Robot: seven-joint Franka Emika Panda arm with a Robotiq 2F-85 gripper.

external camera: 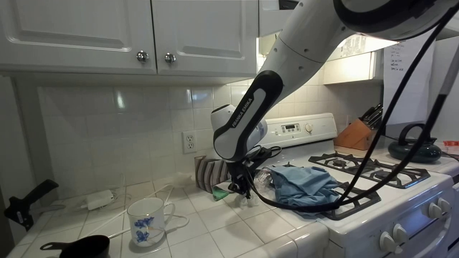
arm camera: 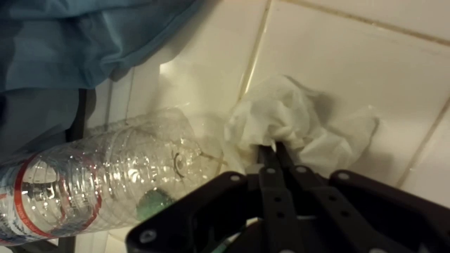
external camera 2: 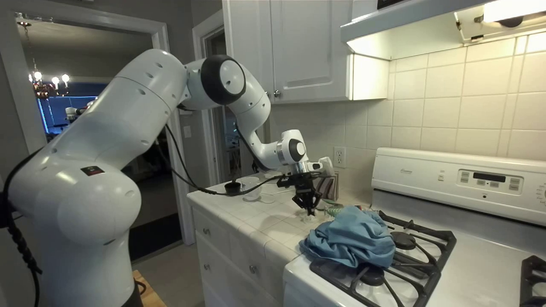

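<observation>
In the wrist view a crumpled white tissue (arm camera: pixel 281 112) lies on the white tiles, and my gripper (arm camera: pixel 274 146) is shut on it, a pinched bit showing between the fingertips. The tips themselves are sunk in its folds. A clear plastic bottle (arm camera: pixel 119 172) with a red-banded label lies on its side to the left of the jaws. Above the bottle in that view is a bunched blue cloth (arm camera: pixel 70 45). Both exterior views show the gripper (external camera: pixel 248 196) pointing down low over the counter, with the tissue (external camera 2: pixel 308 218) at its tips and the blue cloth (external camera 2: pixel 354 238) on the stove beside it.
A striped box (external camera: pixel 211 173) stands behind the gripper against the wall. A flowered white mug (external camera: pixel 145 222), a small black pan (external camera: pixel 86 247) and a white adapter (external camera: pixel 99 200) with cords lie further along the counter. Black grates (external camera 2: pixel 431 256) cover the stove. Loose cables (external camera: pixel 308 207) hang from the arm.
</observation>
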